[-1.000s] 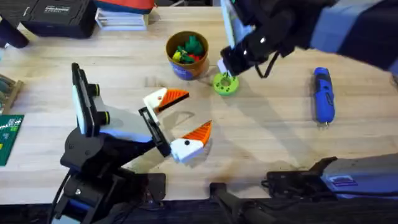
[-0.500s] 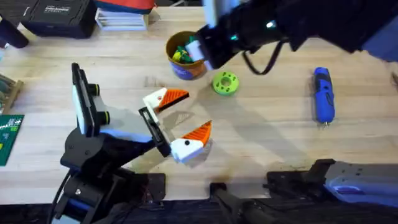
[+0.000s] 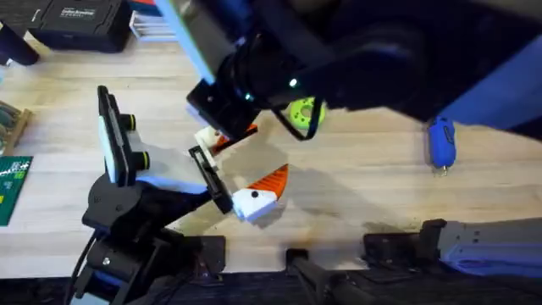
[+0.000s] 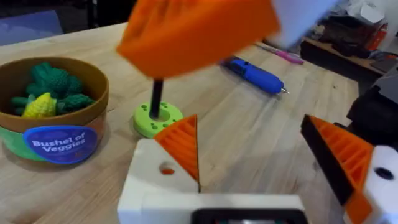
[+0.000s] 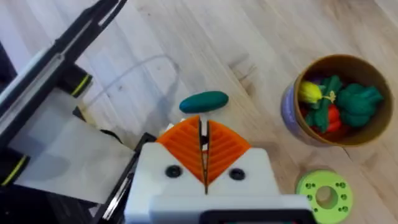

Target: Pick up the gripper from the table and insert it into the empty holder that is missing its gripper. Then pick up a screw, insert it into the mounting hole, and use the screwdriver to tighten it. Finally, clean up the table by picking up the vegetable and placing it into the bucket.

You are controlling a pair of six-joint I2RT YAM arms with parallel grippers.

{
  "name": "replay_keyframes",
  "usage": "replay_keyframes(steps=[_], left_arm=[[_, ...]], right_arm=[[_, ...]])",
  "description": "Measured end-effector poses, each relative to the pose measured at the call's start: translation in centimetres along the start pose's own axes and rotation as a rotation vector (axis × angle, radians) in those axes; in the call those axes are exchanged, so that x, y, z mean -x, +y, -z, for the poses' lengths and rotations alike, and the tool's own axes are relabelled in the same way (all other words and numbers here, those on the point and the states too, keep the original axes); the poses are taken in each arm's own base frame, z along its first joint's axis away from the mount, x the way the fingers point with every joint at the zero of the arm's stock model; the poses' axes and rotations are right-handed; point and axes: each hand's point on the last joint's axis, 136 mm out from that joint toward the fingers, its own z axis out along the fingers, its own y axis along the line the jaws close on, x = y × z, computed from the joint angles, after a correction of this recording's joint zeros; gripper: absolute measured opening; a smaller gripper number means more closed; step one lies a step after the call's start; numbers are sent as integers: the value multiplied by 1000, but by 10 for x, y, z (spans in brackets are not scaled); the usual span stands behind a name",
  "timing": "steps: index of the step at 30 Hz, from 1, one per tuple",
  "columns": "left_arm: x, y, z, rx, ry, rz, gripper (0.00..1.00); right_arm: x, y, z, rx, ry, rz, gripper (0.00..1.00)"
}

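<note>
My right gripper (image 5: 204,124) is shut, and in the left wrist view a thin black screw (image 4: 156,96) hangs from its orange pads (image 4: 186,37). Something small and dark green shows just beyond its fingertips; I cannot tell whether they touch. My left gripper (image 3: 264,154) is open and holds nothing. Its white finger block has a round hole (image 4: 166,168). The orange-walled bucket (image 5: 292,112), full of toy vegetables, also appears in the left wrist view (image 4: 56,140). The blue screwdriver (image 3: 440,142) lies at the right of the table.
A light-green disc with holes (image 3: 305,113) sits beside the bucket. My right arm (image 3: 356,51) spans the back of the table, dark and large. A black case (image 3: 76,21) and stacked items stand at the back left, and a green board (image 3: 10,182) lies at the left edge.
My right gripper has swept left from the green disc, over the bucket, to above my left gripper's far finger. The dark pin is gone from the disc's centre. The left arm has not moved.
</note>
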Motion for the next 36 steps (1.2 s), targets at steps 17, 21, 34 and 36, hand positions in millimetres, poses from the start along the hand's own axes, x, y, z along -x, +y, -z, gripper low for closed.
replay_keyframes(steps=[17, 21, 34, 36], left_arm=[[0, 0, 0, 0, 0, 0, 986], [0, 0, 0, 0, 0, 0, 986], [0, 0, 0, 0, 0, 1, 987], [0, 0, 0, 0, 0, 1, 987]], right_arm=[[-17, 9, -14, 9, 77, 20, 6], [-22, 9, -24, 7, 102, 22, 6], [-23, 9, -25, 6, 108, 22, 6], [-23, 9, -25, 6, 108, 23, 6]])
